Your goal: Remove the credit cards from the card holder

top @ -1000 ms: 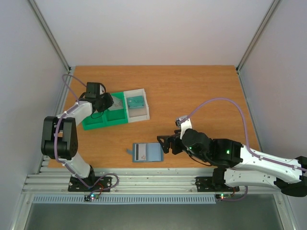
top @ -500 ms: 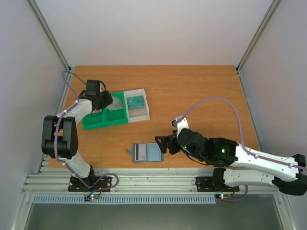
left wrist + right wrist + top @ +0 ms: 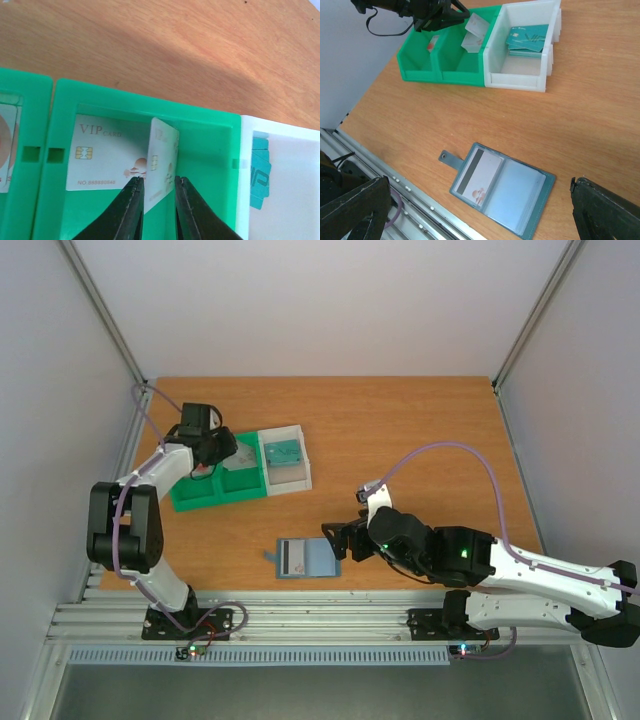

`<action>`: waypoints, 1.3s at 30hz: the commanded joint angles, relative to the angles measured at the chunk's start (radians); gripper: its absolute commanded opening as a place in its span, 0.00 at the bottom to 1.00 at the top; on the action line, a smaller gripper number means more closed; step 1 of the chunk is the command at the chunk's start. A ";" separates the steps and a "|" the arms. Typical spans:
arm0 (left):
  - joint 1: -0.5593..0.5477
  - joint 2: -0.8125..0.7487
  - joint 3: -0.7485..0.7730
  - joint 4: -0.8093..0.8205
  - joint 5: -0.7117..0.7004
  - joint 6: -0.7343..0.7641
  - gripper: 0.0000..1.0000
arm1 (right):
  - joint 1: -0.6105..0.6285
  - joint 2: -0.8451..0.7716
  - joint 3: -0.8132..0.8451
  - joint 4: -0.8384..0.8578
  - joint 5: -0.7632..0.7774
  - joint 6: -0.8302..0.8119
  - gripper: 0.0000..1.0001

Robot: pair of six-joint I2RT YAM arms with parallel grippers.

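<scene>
The card holder (image 3: 307,559) lies open on the worktop (image 3: 400,440) just left of your open right gripper (image 3: 334,542), long axis left-right, one striped credit card (image 3: 291,558) pocketed; your left gripper (image 3: 158,183) has let go of a white card (image 3: 162,160).

The left claw (image 3: 158,183) has let go of a white card (image 3: 163,150) (upright).

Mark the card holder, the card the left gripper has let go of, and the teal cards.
card holder (image 3: 520,192), right wrist view, panel beside its card
white card (image 3: 162,160), left wrist view, middle of its face
teal cards (image 3: 527,37), right wrist view, top card's face
</scene>
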 commanded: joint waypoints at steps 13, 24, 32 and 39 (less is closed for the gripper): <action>-0.055 0.080 0.085 0.015 -0.015 0.066 0.18 | 0.002 0.028 0.049 -0.007 0.024 -0.047 0.98; -0.055 0.181 0.096 -0.008 -0.089 0.110 0.17 | 0.002 0.034 0.059 -0.027 0.049 -0.054 0.98; -0.055 0.203 0.122 -0.022 -0.097 0.113 0.18 | 0.002 0.038 0.056 -0.044 0.056 -0.039 0.98; -0.055 0.112 0.148 -0.039 -0.023 0.064 0.24 | -0.003 0.044 0.062 -0.089 0.080 0.032 0.98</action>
